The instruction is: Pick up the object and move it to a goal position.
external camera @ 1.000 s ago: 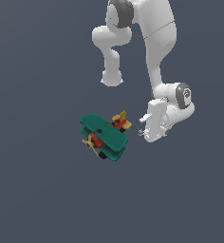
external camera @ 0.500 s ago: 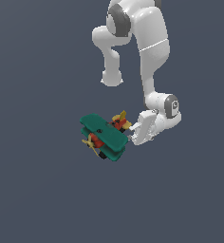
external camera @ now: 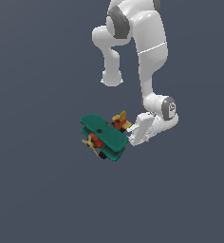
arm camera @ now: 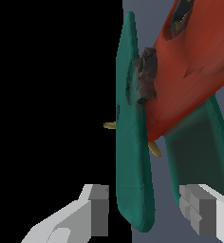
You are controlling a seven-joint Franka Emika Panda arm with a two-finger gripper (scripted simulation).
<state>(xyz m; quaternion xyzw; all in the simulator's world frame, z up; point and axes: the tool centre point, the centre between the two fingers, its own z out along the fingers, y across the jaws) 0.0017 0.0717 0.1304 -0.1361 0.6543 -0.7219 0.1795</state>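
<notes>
Both pictures are flat, even simulator renders, sharp throughout, with no blur, grain or edge distortion. In the exterior view my glossy white arm [external camera: 151, 57] carries soft highlights on its upper curves and greyer shading beneath, so light seems to fall from above. The dull slate-grey ground [external camera: 38, 190] shows no cast shadow and no glare. In the wrist view a hard-edged pure black area [arm camera: 52, 95] fills one side, and the teal-green wing [arm camera: 133, 152] is evenly lit.
</notes>
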